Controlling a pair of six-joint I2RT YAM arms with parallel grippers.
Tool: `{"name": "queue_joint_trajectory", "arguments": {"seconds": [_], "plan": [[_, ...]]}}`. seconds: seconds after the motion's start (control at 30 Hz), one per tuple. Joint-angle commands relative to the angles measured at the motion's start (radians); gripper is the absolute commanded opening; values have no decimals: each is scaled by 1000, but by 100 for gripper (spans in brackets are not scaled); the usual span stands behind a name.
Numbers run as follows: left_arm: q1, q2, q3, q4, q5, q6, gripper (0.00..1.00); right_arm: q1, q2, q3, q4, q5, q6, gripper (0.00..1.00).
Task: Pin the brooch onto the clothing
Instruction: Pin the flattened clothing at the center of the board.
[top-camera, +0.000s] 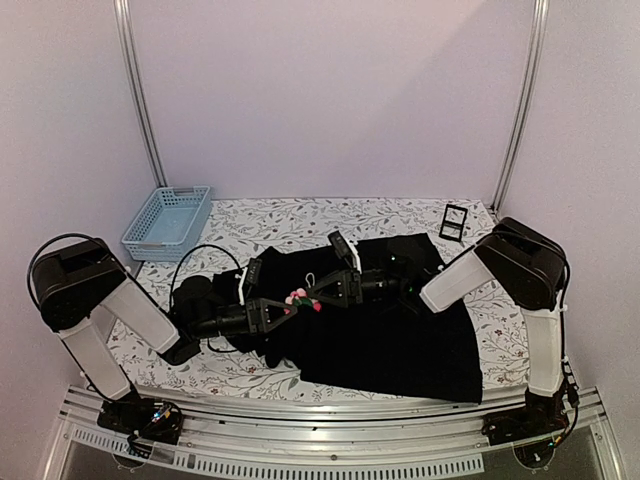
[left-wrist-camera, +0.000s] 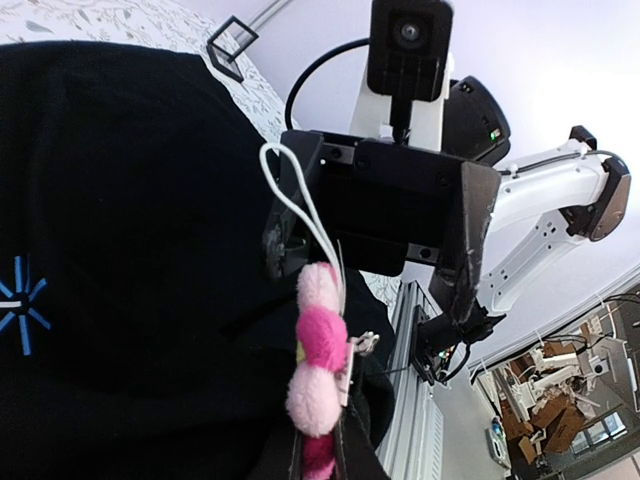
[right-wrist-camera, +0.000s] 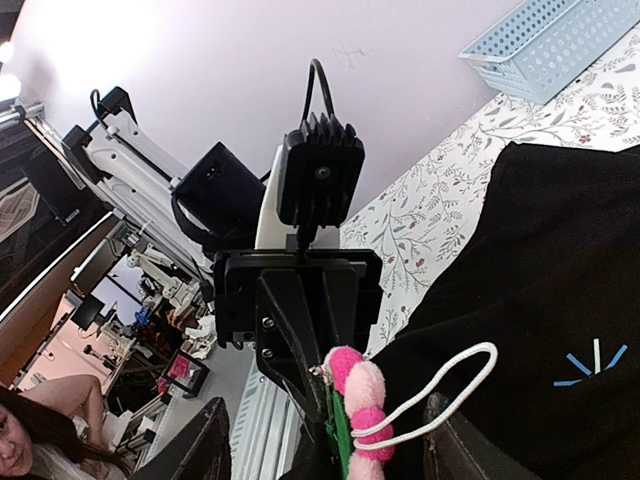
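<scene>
1. Basket (top-camera: 166, 222): pale blue plastic lattice, rectangular, at the far left corner of the counter (top-camera: 300, 215), which wears a leaf-printed cloth.
2. Left claw (top-camera: 285, 306): black, pressed together on item 3.
3. The brooch (top-camera: 300, 298): fuzzy pink petals in two shades with a greenish centre. It is pinched mid-counter over the left part of item 4; contact with the fabric cannot be told. The wrist views show its white cord loop (left-wrist-camera: 267, 158) and metal pin.
4. The clothing (top-camera: 400, 340): soft black shirt, spread flat right of centre, reaching the near edge. Its light-blue star emblem (left-wrist-camera: 20, 305) shows only in the wrist views.
5. Right claw (top-camera: 320, 292): fingers spread, facing the brooch.
6. Small black frame stand (top-camera: 453, 221): far right corner.
</scene>
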Motion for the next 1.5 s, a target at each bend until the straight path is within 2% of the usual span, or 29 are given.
{"name": "queue_joint_trajectory", "arguments": {"seconds": [0.0, 0.13, 0.27, 0.53, 0.77, 0.93, 1.23, 1.37, 1.47], "plan": [[3, 19, 15, 17, -7, -11, 0, 16, 63, 25, 82, -20, 48, 65], [4, 23, 14, 23, -8, -5, 0, 30, 109, 31, 157, -45, 109, 63], [4, 22, 10, 38, -8, 3, 0, 41, 113, 29, 119, -35, 100, 63], [4, 12, 4, 44, -10, 10, 0, 47, 118, 42, 123, -42, 106, 43], [-2, 11, 6, 57, 1, 30, 0, 46, 123, 59, 105, -25, 100, 30], [-5, 10, 5, 66, 8, 43, 0, 38, 133, 75, 93, -30, 118, 26], [-5, 6, 3, 69, 3, 50, 0, 38, 132, 72, 52, -11, 110, 26], [-4, 6, 4, 56, -4, 47, 0, 37, 119, 46, 69, -19, 103, 40], [-3, 7, 7, 56, -7, 44, 0, 37, 96, 22, 87, -23, 89, 45]]}}
